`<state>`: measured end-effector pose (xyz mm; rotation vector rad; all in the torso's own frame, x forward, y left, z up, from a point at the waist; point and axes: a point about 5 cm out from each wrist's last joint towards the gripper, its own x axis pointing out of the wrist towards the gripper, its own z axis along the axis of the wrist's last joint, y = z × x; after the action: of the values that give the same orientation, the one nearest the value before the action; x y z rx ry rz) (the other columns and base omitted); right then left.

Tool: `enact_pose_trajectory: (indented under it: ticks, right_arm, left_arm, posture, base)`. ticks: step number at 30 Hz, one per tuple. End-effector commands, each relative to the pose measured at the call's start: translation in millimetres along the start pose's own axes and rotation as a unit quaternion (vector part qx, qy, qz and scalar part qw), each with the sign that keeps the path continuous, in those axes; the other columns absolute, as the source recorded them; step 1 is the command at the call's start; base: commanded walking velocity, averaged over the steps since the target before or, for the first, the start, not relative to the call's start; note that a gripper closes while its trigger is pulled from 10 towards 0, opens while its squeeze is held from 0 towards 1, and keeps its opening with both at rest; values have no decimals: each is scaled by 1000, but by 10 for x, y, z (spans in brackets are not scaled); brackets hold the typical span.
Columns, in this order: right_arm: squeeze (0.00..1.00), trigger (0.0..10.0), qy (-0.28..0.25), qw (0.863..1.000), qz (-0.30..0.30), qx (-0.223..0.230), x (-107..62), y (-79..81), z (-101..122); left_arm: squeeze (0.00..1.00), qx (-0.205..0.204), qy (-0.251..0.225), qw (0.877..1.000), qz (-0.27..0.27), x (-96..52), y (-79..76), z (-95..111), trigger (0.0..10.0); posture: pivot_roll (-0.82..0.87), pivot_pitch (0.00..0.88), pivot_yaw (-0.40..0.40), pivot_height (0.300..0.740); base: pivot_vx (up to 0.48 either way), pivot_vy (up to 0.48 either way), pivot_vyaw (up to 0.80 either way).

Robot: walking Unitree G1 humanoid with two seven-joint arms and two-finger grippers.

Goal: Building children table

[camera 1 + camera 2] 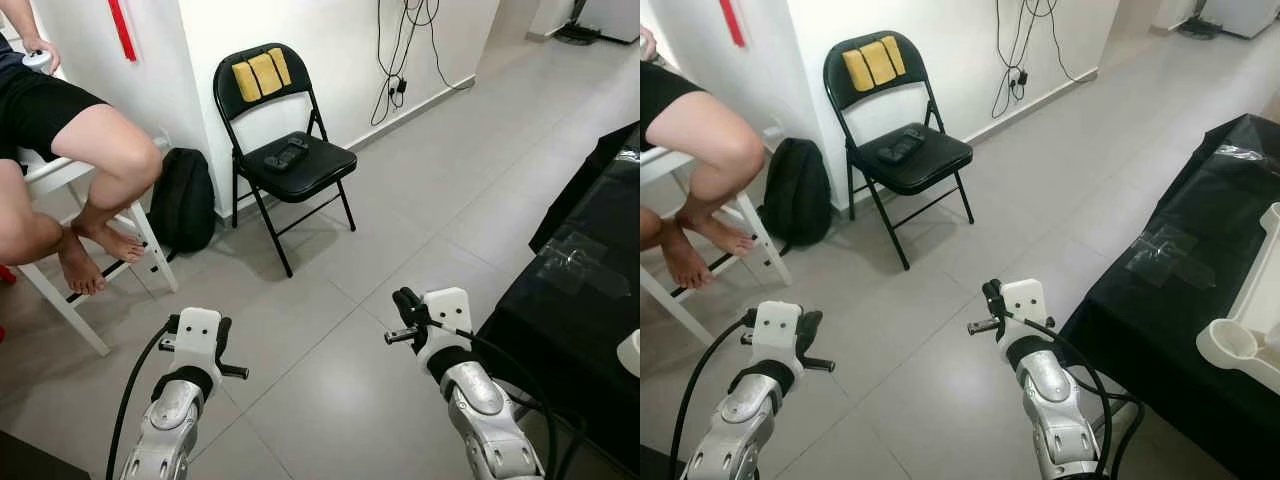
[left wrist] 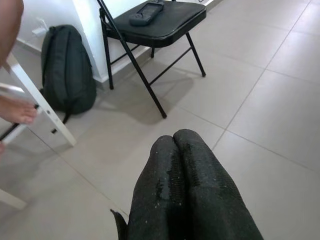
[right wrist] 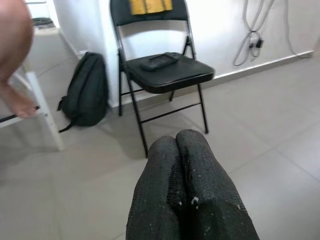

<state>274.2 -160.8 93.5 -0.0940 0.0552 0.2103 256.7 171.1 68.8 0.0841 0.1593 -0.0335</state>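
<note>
A white moulded table part (image 1: 1252, 338) lies on a black-covered surface (image 1: 1160, 320) at my right, and a clear plastic bag (image 1: 1167, 258) rests on the cloth beyond it. My left gripper (image 2: 174, 138) is shut with nothing in it and hovers well above the grey floor tiles, also seen at the left gripper (image 1: 222, 340). My right gripper (image 3: 176, 136) is shut and empty too. The right gripper (image 1: 405, 303) is held just left of the black surface's edge. Both grippers point toward the folding chair.
A black folding chair (image 1: 290, 160) stands against the white wall with yellow pads on its backrest and a dark controller (image 1: 285, 154) on its seat. A black backpack (image 1: 183, 198) leans beside it. A person's bare legs (image 1: 95, 190) rest on a white stool (image 1: 60, 250) at left.
</note>
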Motion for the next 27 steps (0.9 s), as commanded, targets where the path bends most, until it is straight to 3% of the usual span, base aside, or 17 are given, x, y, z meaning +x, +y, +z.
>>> enact_pose_trajectory:
  ticks: [1, 4, 5, 8, 22, 27]
  right_arm:
    - [0, 10000, 12, 1000, -11, -22, -37, -60, -13]
    - [0, 10000, 11, 999, -7, -29, -39, -54, -6]
    - [0, 10000, 10, 999, -3, -32, -38, -49, 2]
    - [0, 10000, 5, 1000, 4, -16, -24, -39, 35]
    - [0, 10000, -5, 1000, 16, 6, 53, 18, 107]
    - [0, 10000, -11, 1000, 22, 11, 62, 43, 109]
  left_arm:
    - [0, 14, -11, 1000, 5, -5, 27, 66, 10000]
    - [0, 30, -17, 999, 9, -7, 30, 97, 10000]
    - [0, 57, -31, 998, 13, -16, 25, 143, 10000]
    - [0, 87, -48, 995, 19, -38, 10, 209, 10000]
    - [0, 96, -64, 993, 27, -42, 15, 284, 10000]
    - [0, 69, -45, 997, -3, -54, -59, 217, 10000]
  posture:
    - [-4, 115, -39, 740]
    - [-1, 117, -41, 740]
    - [-1, 117, -40, 740]
    - [-1, 115, -36, 740]
    - [5, 106, -32, 740]
    - [1, 98, -26, 740]
  base:
    - [0, 0, -775]
    - [0, 0, -775]
    - [0, 0, -775]
    - [0, 0, -775]
    - [0, 0, -775]
    - [0, 0, -784]
